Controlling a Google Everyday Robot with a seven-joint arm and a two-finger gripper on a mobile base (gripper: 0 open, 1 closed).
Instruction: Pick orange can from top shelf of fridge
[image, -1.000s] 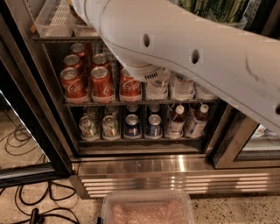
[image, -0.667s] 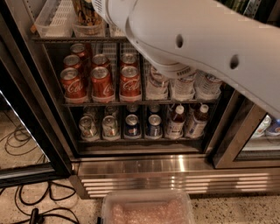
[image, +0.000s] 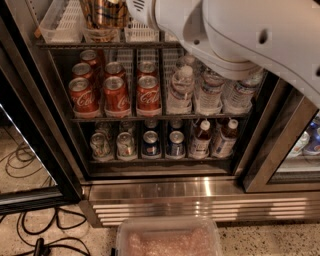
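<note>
The orange can (image: 103, 12), shiny orange-gold with brown streaks, stands in a clear tub on the top shelf (image: 100, 45) of the fridge (image: 175, 197), cut off by the top edge of the view. My white arm (image: 240, 35) reaches in from the right across the top. Its end lies just right of the can. My gripper is out of view past the top edge.
White slotted trays (image: 65, 20) flank the can. Below are red cola cans (image: 116, 95) and water bottles (image: 210, 92), then a lower rack of cans and bottles (image: 150, 144). The black door frame (image: 30, 130) is at left. A clear tub (image: 167, 237) and cables (image: 30, 235) lie on the floor.
My arm has swung to the right, uncovering the water bottles and the middle of the top shelf. The orange can now shows beside the arm's end.
</note>
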